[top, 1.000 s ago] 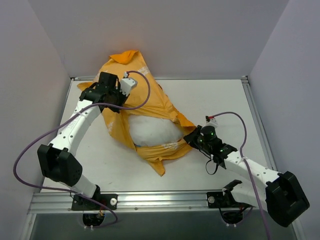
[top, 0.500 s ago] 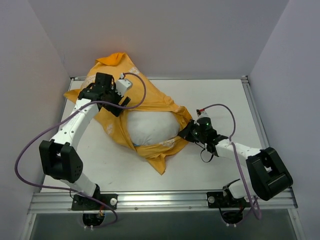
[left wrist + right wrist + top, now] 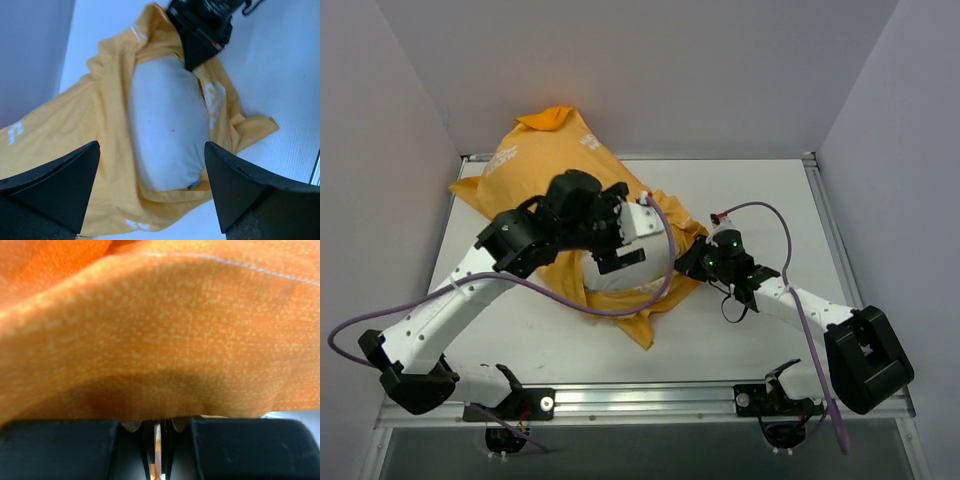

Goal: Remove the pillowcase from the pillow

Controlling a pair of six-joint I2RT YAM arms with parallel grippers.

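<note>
The left gripper (image 3: 150, 145) has let go. Its jaws are spread fully wide and hold nothing, and the arm has swung from the upper left of the top view to hang over the centre, high above the pillow (image 3: 167, 125). A second ago those jaws were shut on the pillowcase (image 3: 535, 160) at upper left, holding it up. Now the cloth lies spread out there.

The right gripper (image 3: 156, 427) stays clamped on the pillowcase edge at centre right and has slid in a little toward the pillow.

The pillow lies mid-surface (image 3: 760, 190), its white face bared through the opening but its far end still wrapped. This looks like a regrasp. It may go for the pillow itself or for a lower hold on the cloth, and the wrist view does not settle which.
</note>
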